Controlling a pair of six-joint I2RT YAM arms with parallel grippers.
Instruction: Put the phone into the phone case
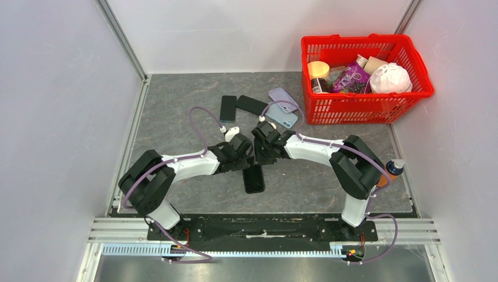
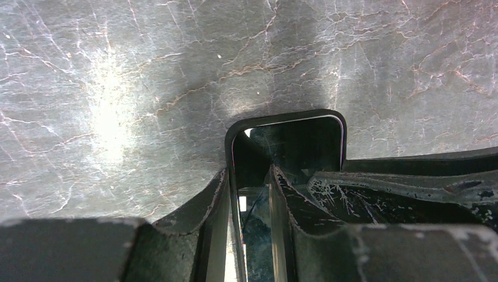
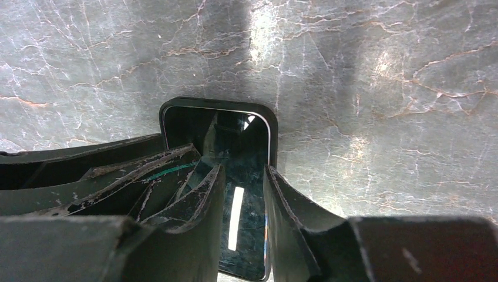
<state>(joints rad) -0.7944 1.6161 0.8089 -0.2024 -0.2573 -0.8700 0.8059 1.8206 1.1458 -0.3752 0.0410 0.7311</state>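
Where the left gripper [image 2: 249, 170] and right gripper [image 3: 244, 167] meet, both with jaws apart, they hide part of one black phone [image 1: 253, 179]; four more phones or cases [image 1: 251, 104] lie beyond.

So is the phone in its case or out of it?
In, it seems: both wrist views show the black rim of the case wrapped round the glass of the phone at either end. The middle is hidden.

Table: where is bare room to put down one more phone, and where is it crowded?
Free: back-left mat between the left wall and the black phones; near strip between the cased phone and right arm. Crowded: back middle, from the black phones to the basket.
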